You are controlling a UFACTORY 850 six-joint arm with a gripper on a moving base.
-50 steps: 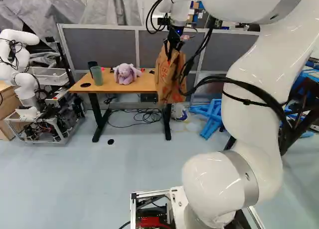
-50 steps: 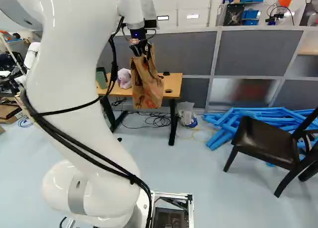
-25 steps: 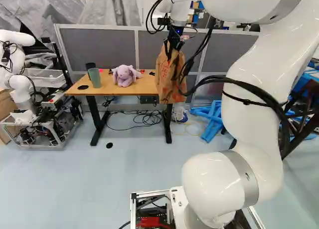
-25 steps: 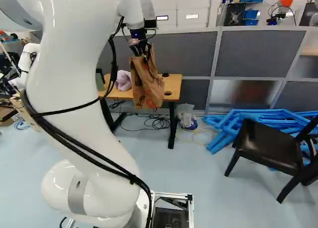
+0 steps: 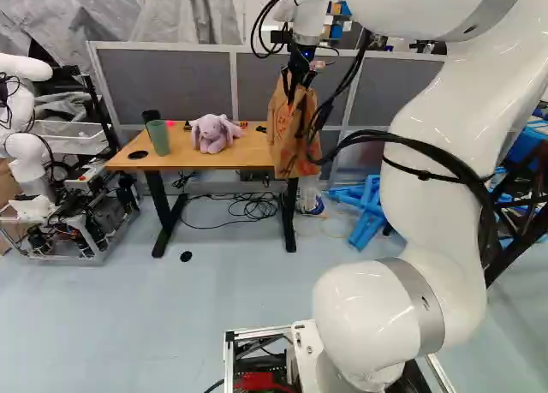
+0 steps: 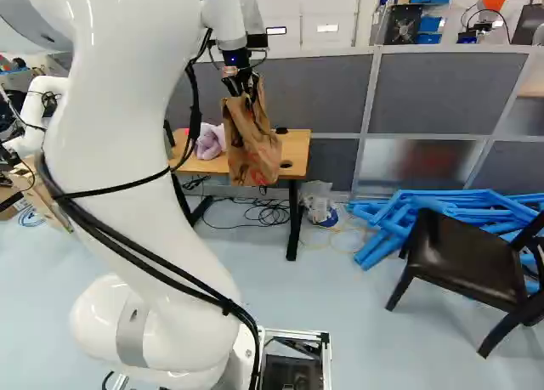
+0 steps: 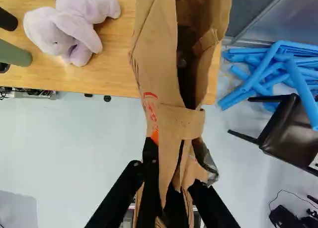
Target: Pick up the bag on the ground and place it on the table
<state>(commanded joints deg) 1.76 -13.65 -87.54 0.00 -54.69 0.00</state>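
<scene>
Near the table (image 5: pixel 248 157) — gripper (image 5: pixel 296 92) high, downward.

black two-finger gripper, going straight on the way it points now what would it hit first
The brown paper bag in the black gripper would travel along. Past it, likely the near edge of the light wooden table, or else the pale floor just short of it; the bag hides which.

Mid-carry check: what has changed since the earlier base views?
The base has moved ahead, closer to the table. The bag rode along, hanging from the gripper; nothing was newly gripped or let go. The arm holds the same pose above its lowest joint, and the plush toy and green cup keep their places on the table.
</scene>
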